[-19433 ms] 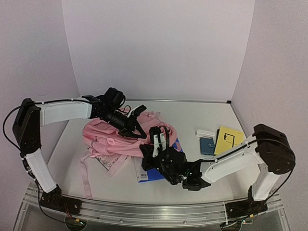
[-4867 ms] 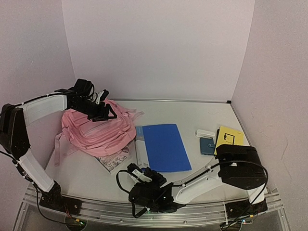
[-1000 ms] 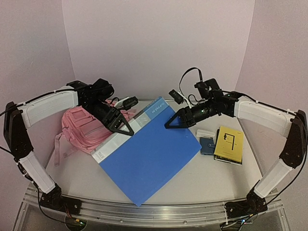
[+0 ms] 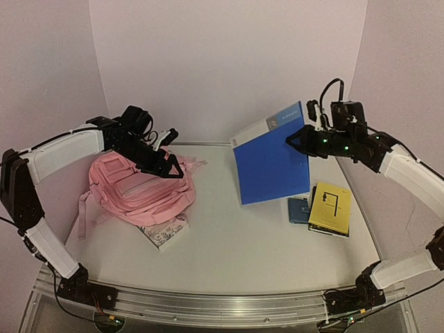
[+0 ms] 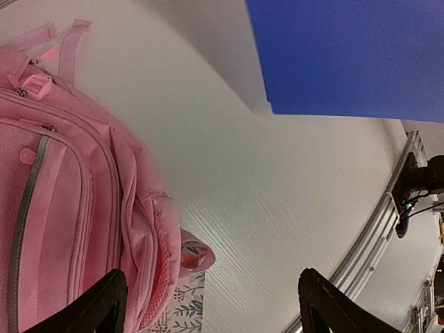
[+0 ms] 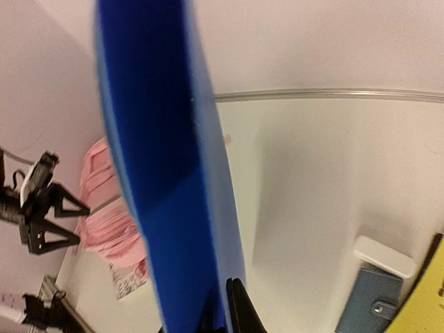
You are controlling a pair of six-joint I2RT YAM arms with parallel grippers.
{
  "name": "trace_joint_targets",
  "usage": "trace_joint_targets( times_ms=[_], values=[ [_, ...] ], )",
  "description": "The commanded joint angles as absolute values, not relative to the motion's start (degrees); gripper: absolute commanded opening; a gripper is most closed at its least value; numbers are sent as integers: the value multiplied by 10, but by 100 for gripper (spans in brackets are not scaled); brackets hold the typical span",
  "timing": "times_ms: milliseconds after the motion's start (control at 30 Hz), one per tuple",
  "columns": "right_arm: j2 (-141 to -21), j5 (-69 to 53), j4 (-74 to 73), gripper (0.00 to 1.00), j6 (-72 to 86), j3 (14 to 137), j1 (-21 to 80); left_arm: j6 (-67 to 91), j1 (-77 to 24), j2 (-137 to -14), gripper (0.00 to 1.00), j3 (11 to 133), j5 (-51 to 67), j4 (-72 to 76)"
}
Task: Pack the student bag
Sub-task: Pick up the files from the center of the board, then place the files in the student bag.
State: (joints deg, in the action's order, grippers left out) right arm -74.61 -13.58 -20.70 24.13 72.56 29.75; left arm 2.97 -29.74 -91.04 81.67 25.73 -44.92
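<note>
High rear overview; two close wrist views; student bag (image 4: 142,191) and blue folder (image 4: 272,163) in all.

Count by kind, all views checked. Qty: backpack (image 4: 142,191), pink, 1; folder (image 4: 274,163), lg, blue, 1; notebook (image 4: 165,234), floral cover, 1; booklet (image 4: 330,208), yellow, 1; wallet (image 4: 298,210), sm, blue-grey, 1; box (image 6: 383,256), sm, white, 1. Robot arms: 2, i.e. left arm (image 4: 69,152), right arm (image 4: 409,173).

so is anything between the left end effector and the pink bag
Nothing visible. The left end effector hangs open over the student bag; the blue folder is off to the right, gripped by the right end effector.
</note>
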Motion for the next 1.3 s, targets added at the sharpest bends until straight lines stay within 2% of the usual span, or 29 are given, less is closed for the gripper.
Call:
trace_joint_targets(
  times_ms=[0, 200, 333, 600, 1000, 1267],
  values=[
    [-697, 25, -160, 0, 299, 696, 296, 29, -310, -952, 80, 826, 169, -465],
    [-676, 22, -156, 0, 308, 670, 296, 33, -323, -1002, 56, 843, 139, -486],
    [-671, 24, -156, 0, 310, 660, 296, 35, -324, -1015, 46, 835, 137, -494],
    [-672, 22, -150, 0, 310, 651, 295, 40, -324, -1018, 36, 818, 109, -500],
    [-665, 22, -148, 0, 311, 644, 296, 36, -324, -1031, 32, 812, 112, -508],
    [-663, 23, -146, 0, 310, 643, 296, 32, -324, -1041, 25, 816, 106, -514]
  ],
)
